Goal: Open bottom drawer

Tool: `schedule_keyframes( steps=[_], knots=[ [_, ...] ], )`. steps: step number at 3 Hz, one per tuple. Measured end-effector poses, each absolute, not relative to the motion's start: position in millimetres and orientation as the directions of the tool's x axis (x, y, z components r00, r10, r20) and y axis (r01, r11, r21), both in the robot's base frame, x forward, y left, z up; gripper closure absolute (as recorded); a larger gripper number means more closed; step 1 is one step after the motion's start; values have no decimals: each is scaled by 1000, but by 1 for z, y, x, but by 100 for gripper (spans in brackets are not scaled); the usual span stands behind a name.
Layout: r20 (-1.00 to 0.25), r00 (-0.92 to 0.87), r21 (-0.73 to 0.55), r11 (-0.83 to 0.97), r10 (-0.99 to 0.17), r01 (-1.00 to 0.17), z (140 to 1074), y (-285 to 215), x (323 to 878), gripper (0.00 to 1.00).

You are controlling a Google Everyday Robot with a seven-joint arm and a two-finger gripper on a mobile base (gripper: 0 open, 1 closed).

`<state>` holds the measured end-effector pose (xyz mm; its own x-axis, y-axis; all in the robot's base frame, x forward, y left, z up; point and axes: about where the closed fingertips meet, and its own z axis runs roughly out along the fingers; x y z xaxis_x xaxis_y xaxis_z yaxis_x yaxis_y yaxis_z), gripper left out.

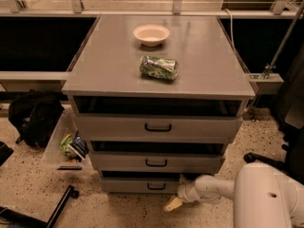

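Note:
The bottom drawer is the lowest and narrowest grey front of the cabinet, with a small black bar handle. It stands slightly out, like the two drawers above it. My gripper hangs low at the drawer's right front corner, just above the floor, right of and below the handle. My white arm reaches in from the lower right.
On the cabinet top lie a white bowl and a green can. A black backpack and a clear bin of items sit on the floor to the left. A black bar lies on the floor.

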<state>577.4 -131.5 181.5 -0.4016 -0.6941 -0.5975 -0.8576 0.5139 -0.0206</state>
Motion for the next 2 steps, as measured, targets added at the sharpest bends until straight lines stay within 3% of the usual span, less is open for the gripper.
schedule_keyframes(
  steps=[2],
  knots=[
    [-594, -396, -23, 508, -700, -861, 183, -128, 578, 0]
  ],
)
